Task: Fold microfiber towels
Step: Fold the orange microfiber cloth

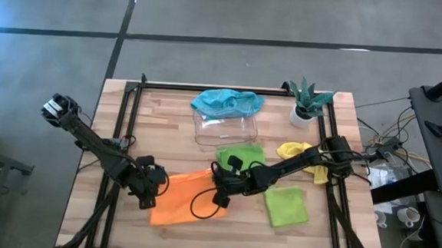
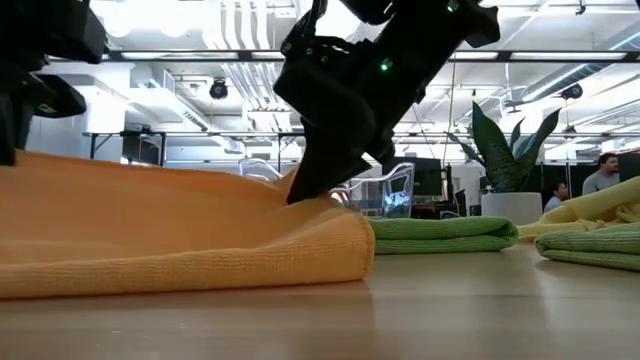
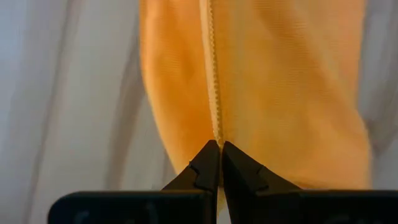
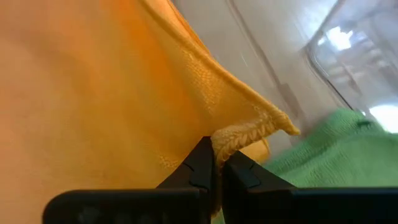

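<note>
Jaws of both grippers, left gripper [image 3: 219,163] and right gripper [image 4: 216,163], pinch edges of the orange towel [image 1: 182,196] lying between them on the surface [image 1: 168,113]. Risk: the thin hem grip slips, or uneven travel skews the fold; beyond, the green towel [image 4: 336,149] could snag.

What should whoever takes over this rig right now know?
Left gripper: shut on the orange towel, at its left edge.
Right gripper: shut on the orange towel's right corner.
Done: two green towels lie folded at the right.
Left: orange is mid-fold; the yellow towel lies crumpled under the right arm; the teal towel is draped over the clear tray.
</note>
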